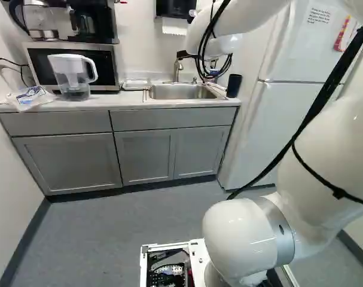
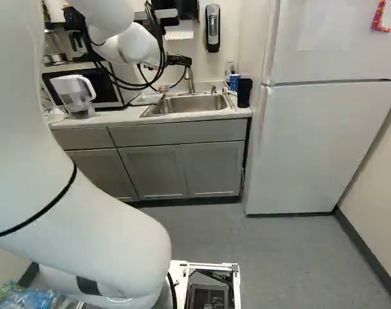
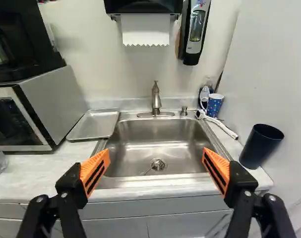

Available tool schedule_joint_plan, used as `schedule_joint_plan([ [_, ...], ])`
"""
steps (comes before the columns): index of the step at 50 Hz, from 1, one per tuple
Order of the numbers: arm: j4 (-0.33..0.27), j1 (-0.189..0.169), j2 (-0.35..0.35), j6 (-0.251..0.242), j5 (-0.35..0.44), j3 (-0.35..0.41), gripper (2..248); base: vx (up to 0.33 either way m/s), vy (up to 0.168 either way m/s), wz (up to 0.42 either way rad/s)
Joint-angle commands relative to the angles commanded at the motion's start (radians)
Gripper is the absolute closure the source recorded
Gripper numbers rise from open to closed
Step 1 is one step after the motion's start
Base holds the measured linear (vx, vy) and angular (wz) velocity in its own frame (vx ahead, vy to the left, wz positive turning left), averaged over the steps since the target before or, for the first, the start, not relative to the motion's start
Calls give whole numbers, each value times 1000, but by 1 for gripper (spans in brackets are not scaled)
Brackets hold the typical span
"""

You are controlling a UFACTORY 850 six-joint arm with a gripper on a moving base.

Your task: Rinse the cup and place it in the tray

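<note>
Claw [image 3: 155, 152] hanging wide, empty. With tap [image 3: 156, 98] as twelve, dark cup [image 3: 261, 145], likely target, standing at sink's [image 3: 135, 144] three, near counter's [image 3: 262, 177] end; crooked closing risking a topple. Spotted cup [image 3: 214, 105] at two inviting a mix-up. Tray [image 3: 94, 124] lying at ten.

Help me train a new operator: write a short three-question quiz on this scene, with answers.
1. True or false: the tray lies between the microwave and the sink.

2. Fill the blank: the dark blue cup stands on the counter, on the ____ side of the sink from the tray.

3. Choose one. The hand is:
a) open
b) shut on the dark blue cup
c) shut on nothing

Key: 1 true; 2 opposite; 3 a
</note>
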Motion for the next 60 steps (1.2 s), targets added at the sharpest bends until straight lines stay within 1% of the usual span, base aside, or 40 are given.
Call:
schedule_joint_plan([
  [25, 0, 0, -1, 0, -45, -52, 3, 0, 0, 0],
  [52, 0, -1, -2, 0, -47, -110, 3, 0, 0, 0],
  [60, 0, -1, -2, 0, -47, -113, 3, 0, 0, 0],
])
